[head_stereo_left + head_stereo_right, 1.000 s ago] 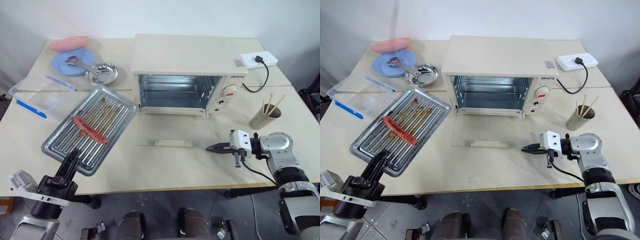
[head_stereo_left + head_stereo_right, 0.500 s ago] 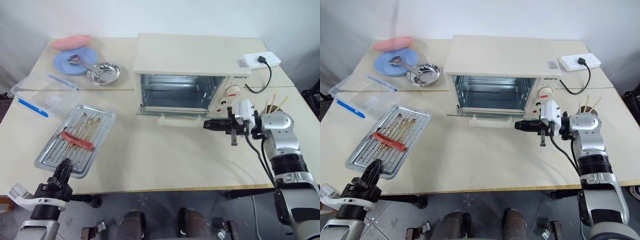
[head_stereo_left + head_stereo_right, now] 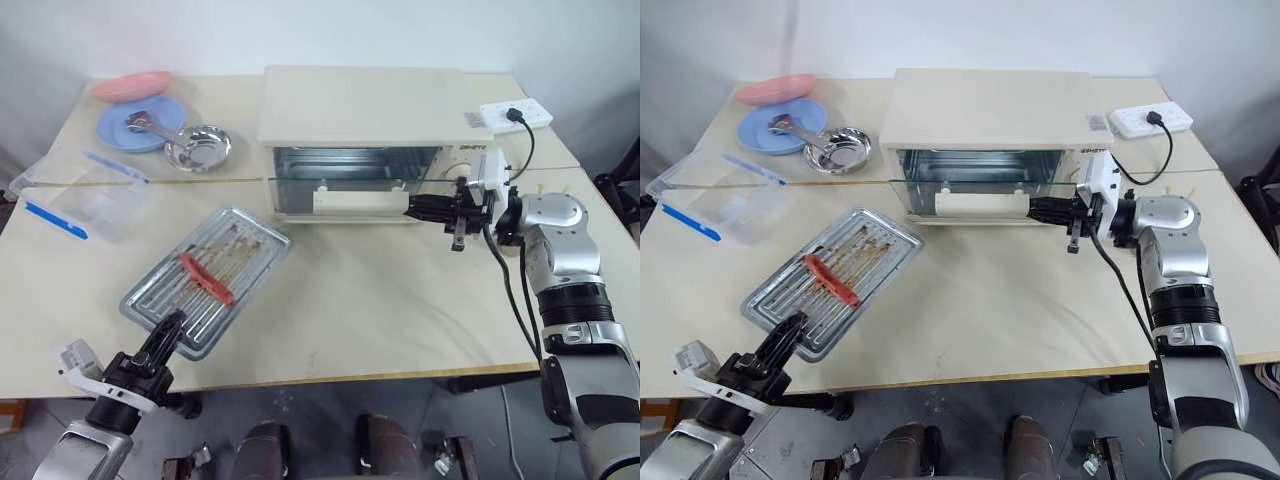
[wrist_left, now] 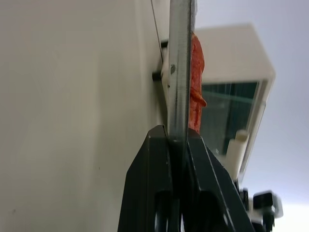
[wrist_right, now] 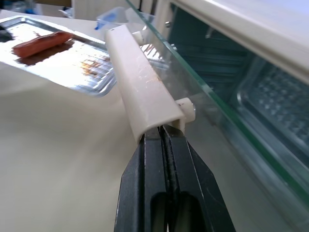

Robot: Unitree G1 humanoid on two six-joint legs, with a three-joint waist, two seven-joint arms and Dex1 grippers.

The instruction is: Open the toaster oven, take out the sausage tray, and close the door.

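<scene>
Head views: the toaster oven (image 3: pixel 362 110) is sitting at the back middle of the table (image 3: pixel 400 300), and its door (image 3: pixel 345 188) is standing tilted, nearly up against the front but not fully shut. The right gripper (image 3: pixel 412 208) is reaching in level from the right, jaws pressed together, its tips meeting the right end of the cream handle (image 3: pixel 360 201). The sausage tray (image 3: pixel 207 279) is lying out on the table in front of and to the left of the oven, with the red sausage (image 3: pixel 206 279) lying across its ribs. The left gripper (image 3: pixel 172 327) is pinching the near corner of that tray. A steel bowl (image 3: pixel 197 147), a blue plate (image 3: pixel 135 125), a pink plate (image 3: pixel 131 86) and a clear lidded box (image 3: pixel 85 193) are sitting at the far left; a power strip (image 3: pixel 515 113) is sitting at the far right.

Left wrist view: the two black fingers (image 4: pixel 154 169) are clamping the tray's metal rim (image 4: pixel 179 72), with the sausage lying beside it and the oven behind.

Right wrist view: the closed fingertips (image 5: pixel 152 140) are pressing under the end of the handle, beside its mounting peg (image 5: pixel 186 109), with the glass pane leaning open just above
</scene>
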